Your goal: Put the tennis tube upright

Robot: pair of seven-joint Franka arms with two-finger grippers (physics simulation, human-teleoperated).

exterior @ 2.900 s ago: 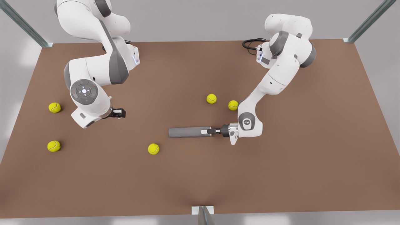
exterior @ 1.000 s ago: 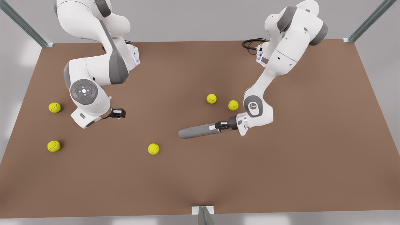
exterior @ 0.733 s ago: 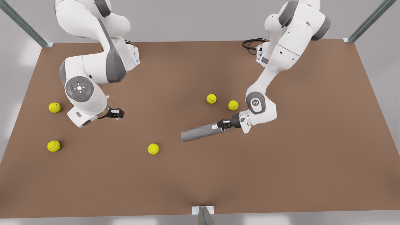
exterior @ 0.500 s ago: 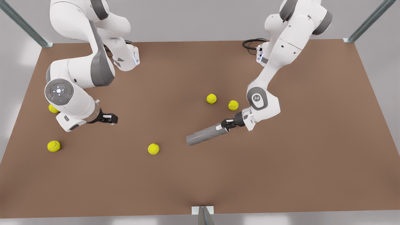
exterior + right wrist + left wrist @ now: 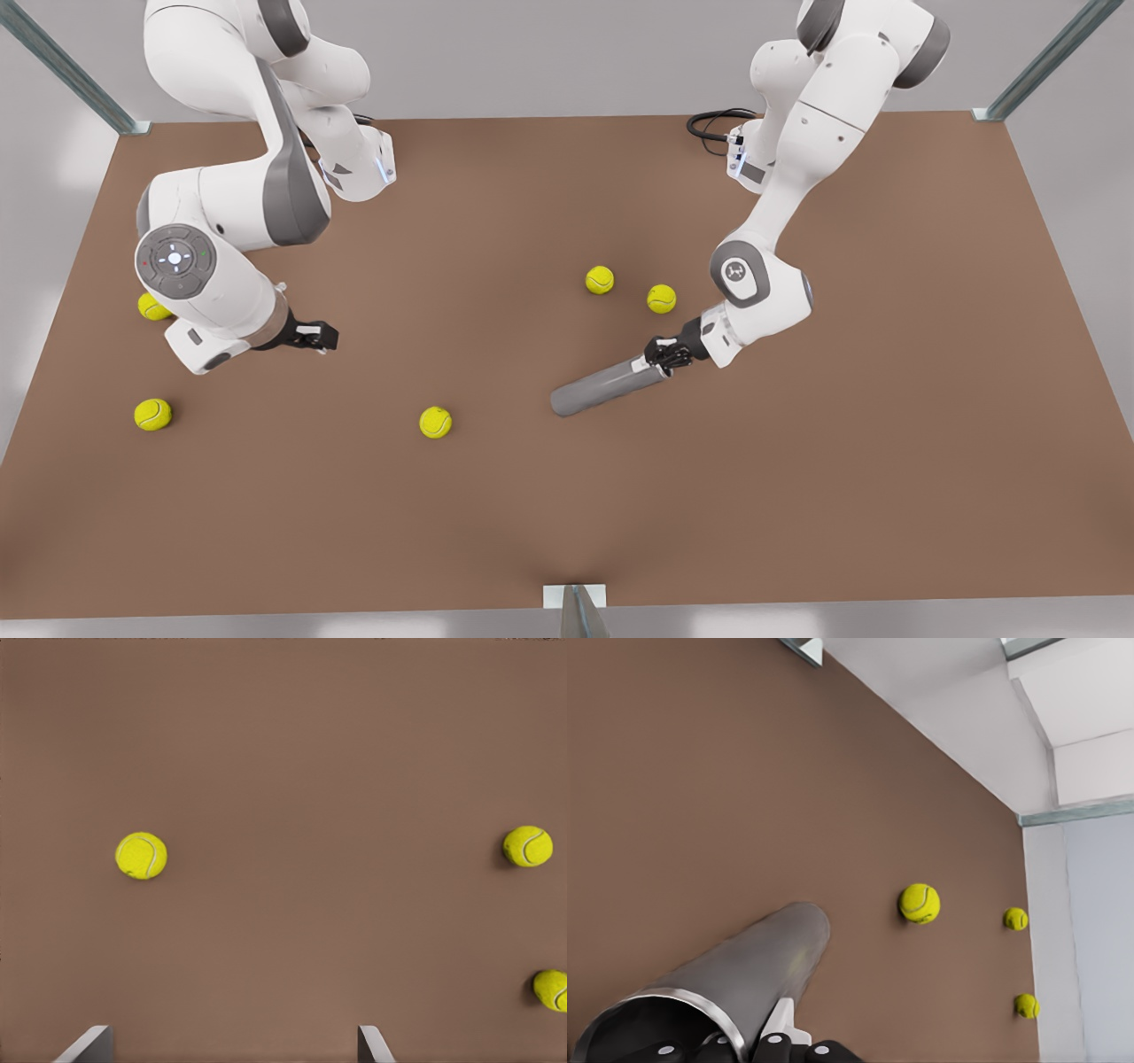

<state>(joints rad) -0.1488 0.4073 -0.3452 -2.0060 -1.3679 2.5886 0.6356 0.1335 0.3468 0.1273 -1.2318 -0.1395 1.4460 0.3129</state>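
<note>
The tennis tube [image 5: 607,387] is a grey cylinder lying slantwise right of the table's middle in the front view. My left gripper [image 5: 660,359] is shut on its silvery-rimmed end, the end toward the front view's right. In the left wrist view the tennis tube [image 5: 744,966] runs away from the gripper [image 5: 757,1047], whose fingers pinch the rim, one inside the open mouth. My right gripper [image 5: 312,337] waits open over bare table at the front view's left. Its two fingertips stand wide apart in the right wrist view [image 5: 232,1050].
Yellow-green tennis balls lie scattered on the brown table [image 5: 886,443]: two [image 5: 600,280] [image 5: 661,299] just behind the tube, one [image 5: 435,422] near the middle front, one [image 5: 152,414] at the left, one [image 5: 151,307] half hidden by the right arm. A metal post [image 5: 576,611] stands at the front edge.
My left gripper has swung toward the front view's right, turning the tube with it. The right arm shifted a little to the front view's left.
</note>
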